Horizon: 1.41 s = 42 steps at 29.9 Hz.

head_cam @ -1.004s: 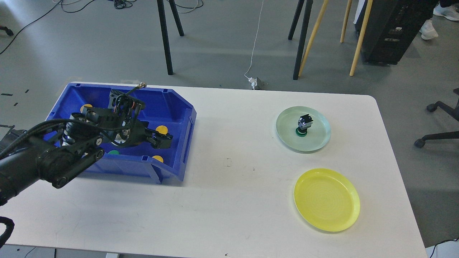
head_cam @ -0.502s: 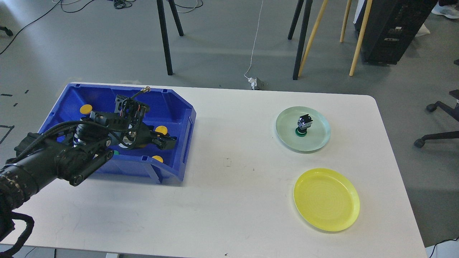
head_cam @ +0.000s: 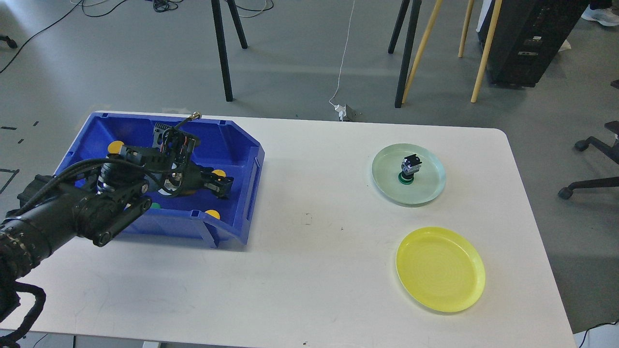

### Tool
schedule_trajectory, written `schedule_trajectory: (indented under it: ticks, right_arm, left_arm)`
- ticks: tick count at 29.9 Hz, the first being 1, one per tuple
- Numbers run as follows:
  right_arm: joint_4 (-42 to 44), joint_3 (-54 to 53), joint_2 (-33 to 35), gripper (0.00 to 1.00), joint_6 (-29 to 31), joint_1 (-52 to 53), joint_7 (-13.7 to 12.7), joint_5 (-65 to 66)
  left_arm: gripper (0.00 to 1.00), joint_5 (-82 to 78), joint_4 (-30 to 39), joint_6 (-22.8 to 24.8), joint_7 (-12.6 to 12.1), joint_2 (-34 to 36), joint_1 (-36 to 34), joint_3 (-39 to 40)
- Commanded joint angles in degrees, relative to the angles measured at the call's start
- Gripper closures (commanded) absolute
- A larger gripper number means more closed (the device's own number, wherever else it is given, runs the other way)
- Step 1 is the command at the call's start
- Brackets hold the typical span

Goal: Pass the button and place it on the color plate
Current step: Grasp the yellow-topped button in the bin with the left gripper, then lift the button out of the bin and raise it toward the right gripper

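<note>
Head view looks down on a white table (head_cam: pixel 300 270) with the left arm reaching in from the left edge into a blue bin (head_cam: pixel 244 193) that sits at the table's left end. The left gripper (head_cam: pixel 223 182) is down inside the bin, its dark fingers right at a yellow button (head_cam: pixel 218 173); from here the fingers blur together, so I cannot tell how far apart they are or whether they have hold of it. More yellow buttons lie in the bin: one at the back left (head_cam: pixel 116 145) and one by the front wall (head_cam: pixel 212 214). A bit of green button (head_cam: pixel 154 206) peeks out beside the arm. Over on the right, a pale green plate (head_cam: pixel 425 193) holds a green button with a black switch body (head_cam: pixel 409 169), standing on its cap. Nearer the front edge lies a yellow plate (head_cam: pixel 440 270), close to the green one but not touching. The right arm is nowhere in sight
</note>
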<state>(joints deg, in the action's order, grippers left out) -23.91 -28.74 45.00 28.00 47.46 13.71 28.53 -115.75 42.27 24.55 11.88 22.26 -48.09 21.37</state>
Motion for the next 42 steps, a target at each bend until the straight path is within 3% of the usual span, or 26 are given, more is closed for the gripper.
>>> schedule_trajectory:
  ticks: [1,7,13,21,25,29,32,36,42]
  right_arm:
    - [0.0,0.0,0.0,0.06,0.0,-0.2,0.0,0.0]
    - [0.1,0.0,-0.1,0.06,0.0,0.0,0.0,0.1]
    - [0.1,0.0,-1.8,0.06,0.0,1.2,0.0,0.1]
    - [0.1,-0.2,-5.2,0.06,0.0,4.0,0.2,0.0]
    - [-0.3,-1.1,-7.8,0.06,0.0,6.0,0.4,-0.1]
    - [-6.2,-3.7,-8.3,0.06,0.0,8.7,-0.1,-0.8]
    - [-13.0,-4.4,-9.9,0.06,0.0,11.2,-0.3,-0.9]
    - [-18.3,-5.1,-14.4,0.06,0.0,14.2,-0.3,-0.9]
    - [-19.7,-10.9,-22.6,0.07,0.0,15.1,-0.4,-0.9]
  left_arm:
    - [0.73,0.0,0.3,1.5,0.3,0.2,-0.7,0.0]
    - [0.73,0.0,3.0,2.7,1.4,1.9,-0.9,0.2]
    - [0.73,2.4,11.6,3.4,1.6,11.7,-2.3,1.0]
    - [0.72,26.5,21.1,3.4,1.4,24.9,-7.2,2.3]
    - [0.72,43.1,22.2,3.4,1.0,27.6,-11.9,5.3]
    - [0.72,52.1,22.2,3.4,-0.1,26.4,-18.2,5.5]
    - [0.72,54.1,21.2,3.4,-1.2,20.8,-21.9,5.4]
    - [0.72,56.6,15.4,3.4,-1.2,12.5,-26.2,4.7]
    - [0.72,63.8,6.8,3.4,-1.2,3.3,-29.3,4.9]
